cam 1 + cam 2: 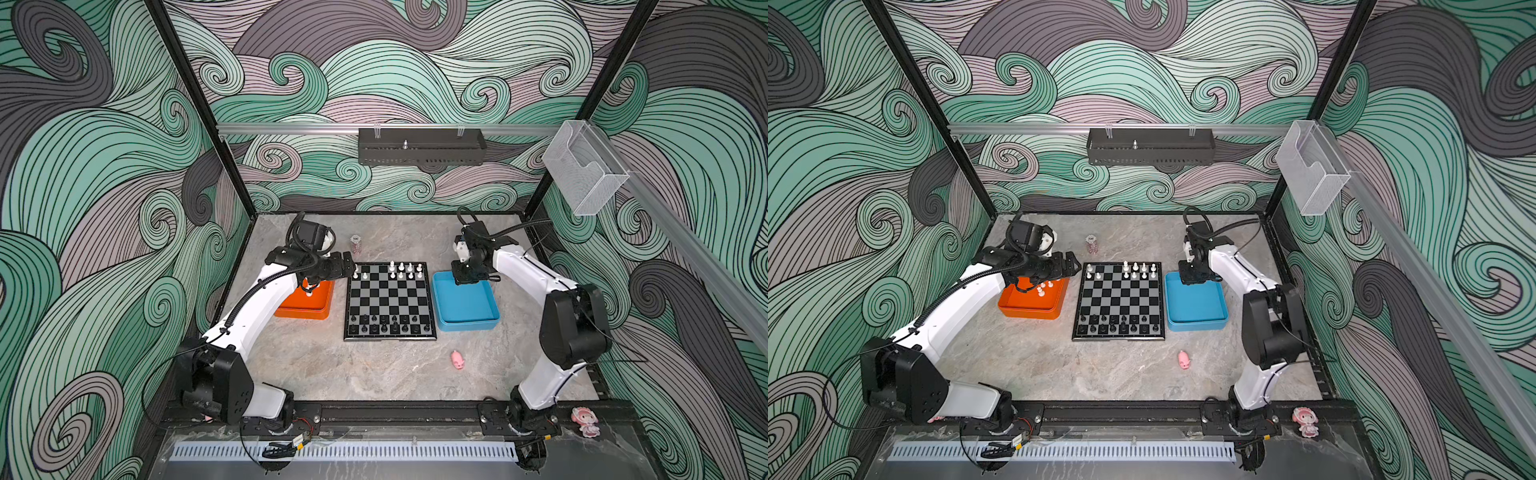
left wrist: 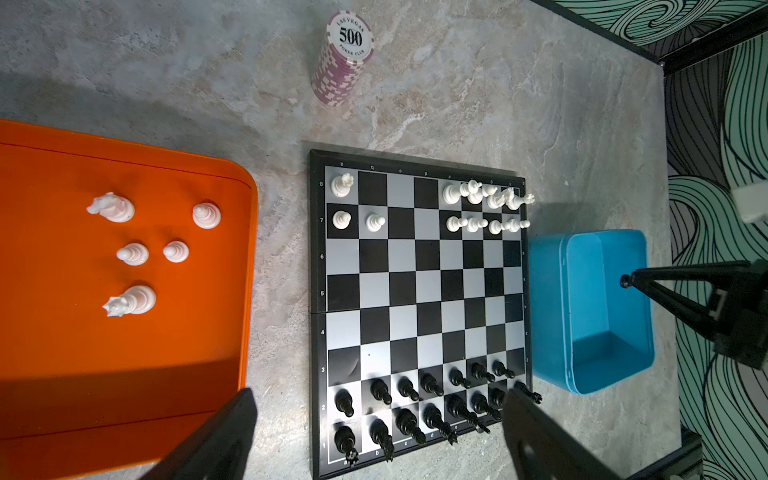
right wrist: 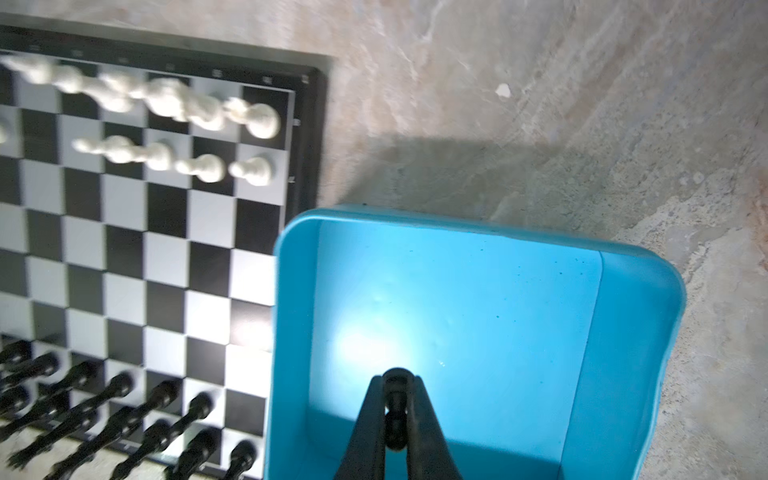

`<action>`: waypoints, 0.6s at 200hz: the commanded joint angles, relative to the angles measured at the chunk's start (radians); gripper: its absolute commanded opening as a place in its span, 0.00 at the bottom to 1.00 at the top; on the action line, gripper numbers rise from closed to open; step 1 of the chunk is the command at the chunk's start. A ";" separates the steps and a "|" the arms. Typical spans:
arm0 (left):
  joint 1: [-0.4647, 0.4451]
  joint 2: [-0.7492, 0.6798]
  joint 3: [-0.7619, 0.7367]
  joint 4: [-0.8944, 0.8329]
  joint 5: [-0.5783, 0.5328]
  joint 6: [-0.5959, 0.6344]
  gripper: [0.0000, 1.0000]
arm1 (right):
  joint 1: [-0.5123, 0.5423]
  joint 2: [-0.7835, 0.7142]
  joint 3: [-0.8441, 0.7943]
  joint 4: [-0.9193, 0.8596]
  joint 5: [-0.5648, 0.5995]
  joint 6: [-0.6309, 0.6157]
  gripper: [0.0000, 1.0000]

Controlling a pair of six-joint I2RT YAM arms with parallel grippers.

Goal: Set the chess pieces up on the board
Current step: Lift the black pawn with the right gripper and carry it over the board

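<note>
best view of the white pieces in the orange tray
Left wrist view: five white plastic chess pieces sit clear in the orange plastic tray. In both top views they are tiny, partly behind the left arm; right wrist view: none.

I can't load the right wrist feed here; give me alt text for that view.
The right gripper, shut on a small black chess piece, hangs over the blue plastic tray. Beside it lies the black-and-grey chessboard, blurred, with white chessmen at one end and black chessmen at the other.
</note>
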 commanded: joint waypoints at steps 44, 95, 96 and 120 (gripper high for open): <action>0.007 -0.045 0.014 -0.027 0.015 -0.018 0.94 | 0.216 -0.087 -0.093 -0.025 0.000 0.083 0.11; 0.008 -0.058 -0.003 -0.021 0.017 -0.018 0.95 | 0.323 -0.058 -0.160 0.033 0.014 0.158 0.11; 0.008 -0.058 -0.004 -0.021 0.017 -0.018 0.95 | 0.324 -0.057 -0.160 0.033 0.015 0.160 0.11; 0.008 -0.060 -0.003 -0.021 0.020 -0.019 0.94 | 0.342 -0.036 -0.167 0.043 0.024 0.185 0.11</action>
